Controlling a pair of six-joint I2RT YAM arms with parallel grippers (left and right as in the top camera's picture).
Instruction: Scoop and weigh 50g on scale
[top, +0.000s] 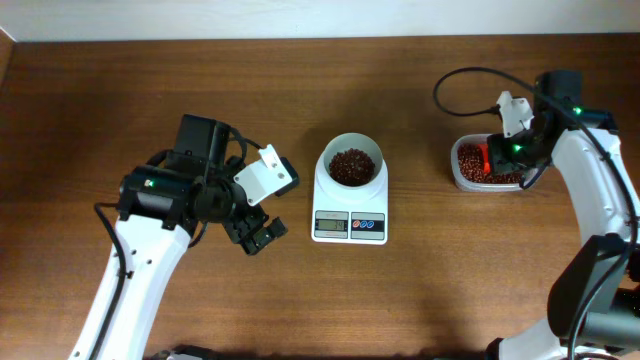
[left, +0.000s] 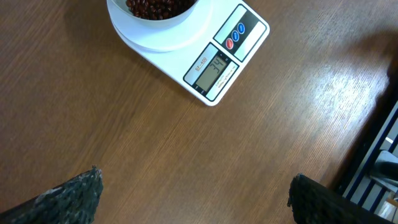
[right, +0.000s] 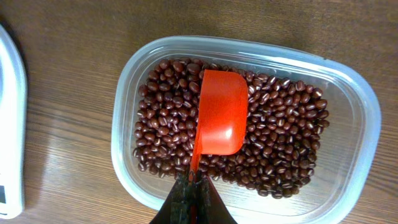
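Spanning frame, brown wood table (top: 300, 300) — left tool (top: 257, 234) apart, right tool (right: 193, 186) clamped on red scoop (right: 221, 112).

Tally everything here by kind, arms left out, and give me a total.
Digital scale: 1
White bowl: 1
Clear plastic tub: 1
Red scoop: 1
Heaps of red-brown beans: 2, one in the bowl, one in the tub
Total: 6
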